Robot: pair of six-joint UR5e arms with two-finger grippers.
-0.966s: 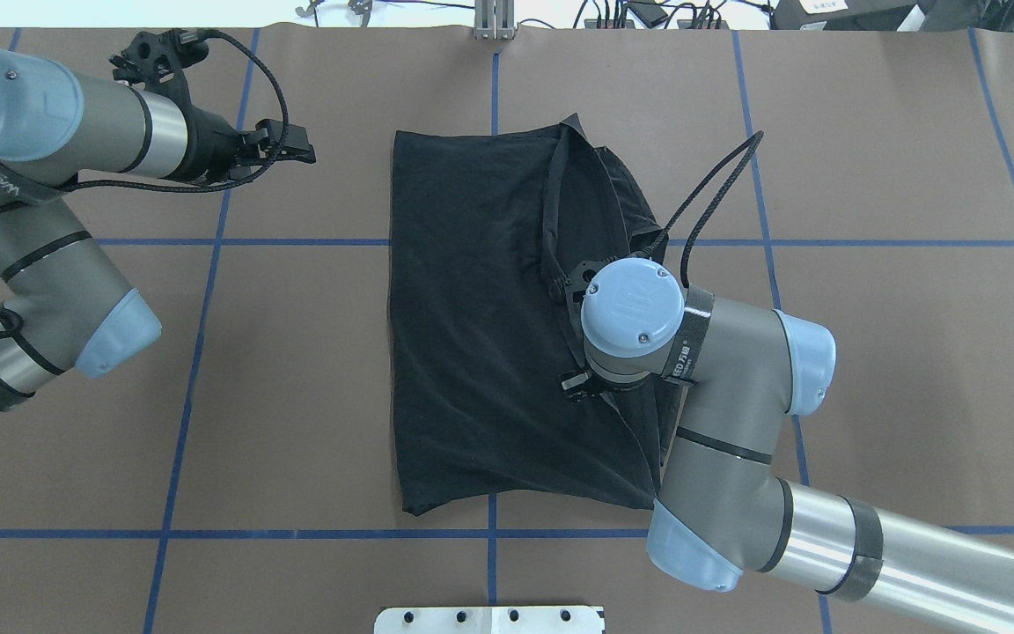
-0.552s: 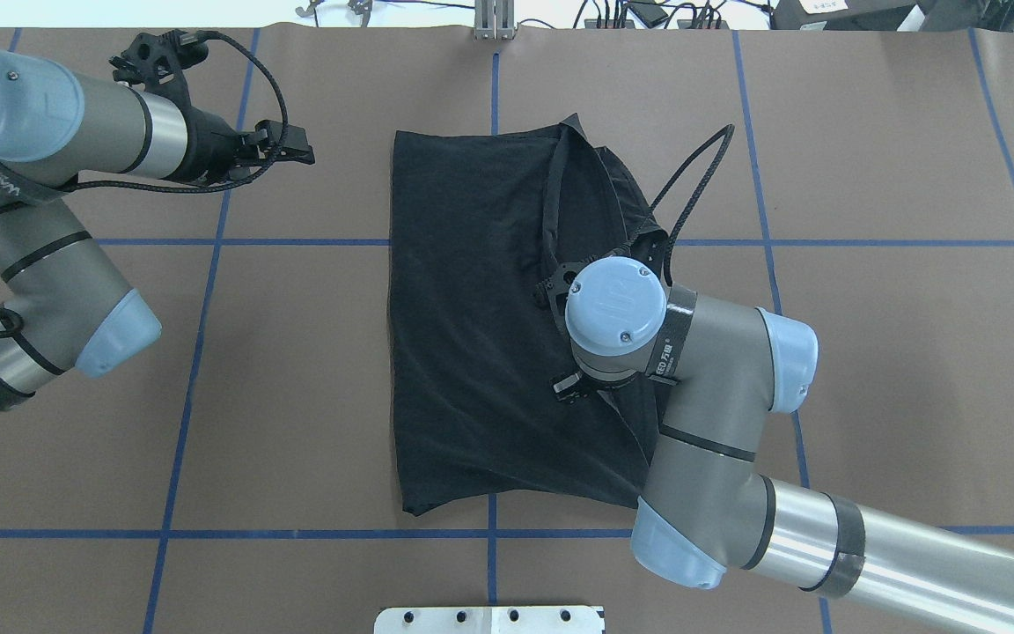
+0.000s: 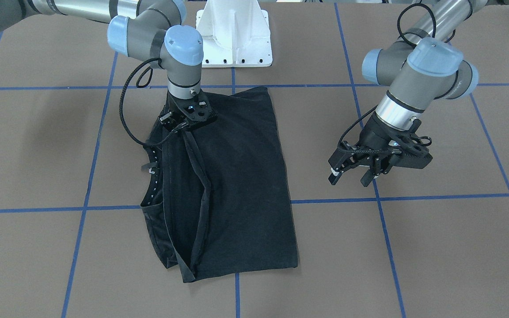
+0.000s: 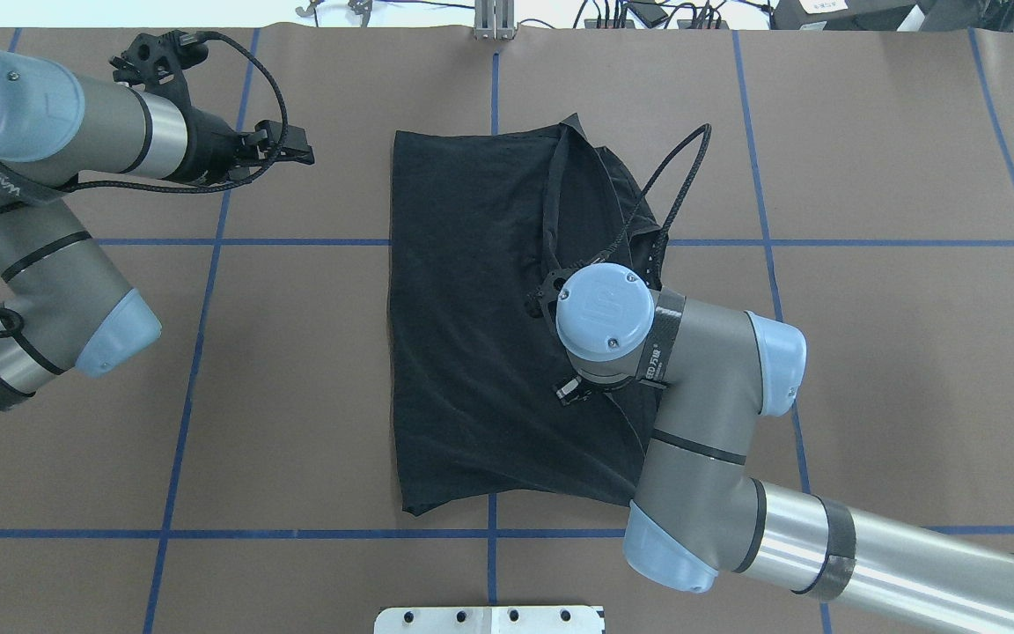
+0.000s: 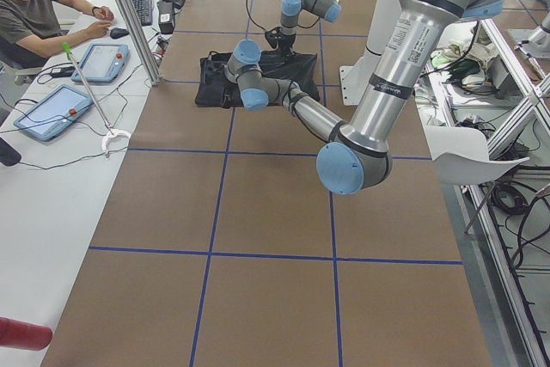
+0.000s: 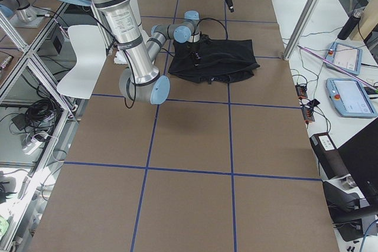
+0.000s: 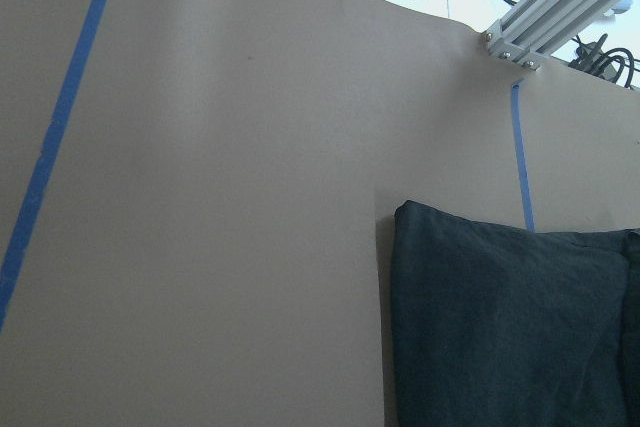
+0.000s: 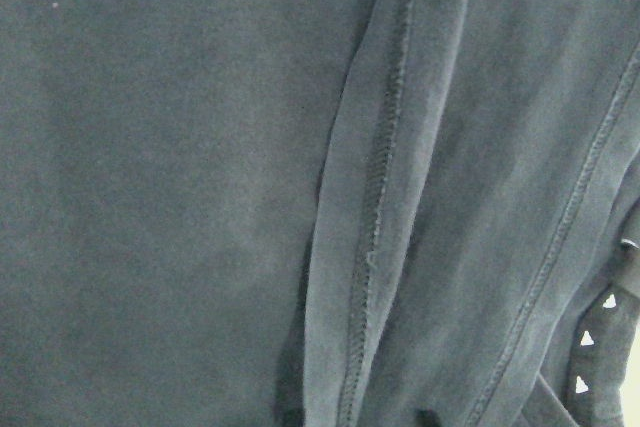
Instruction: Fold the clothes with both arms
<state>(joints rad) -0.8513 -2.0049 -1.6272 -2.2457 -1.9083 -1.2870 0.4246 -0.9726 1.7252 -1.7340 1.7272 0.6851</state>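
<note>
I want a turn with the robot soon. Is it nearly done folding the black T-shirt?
Not yet. One side of the T-shirt already looks folded in, its edge straight. The right gripper is at the other flap, only partly folded over. The left gripper hangs open, off the cloth. Folding it shorter is left.

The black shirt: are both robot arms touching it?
No, the left gripper hangs over the brown table, apart from the T-shirt, where only the right gripper is.

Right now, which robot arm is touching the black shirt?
The right one: the right gripper is down on the black T-shirt, cloth bunched up to it. The left gripper hangs open over the bare table, away from it.
</note>
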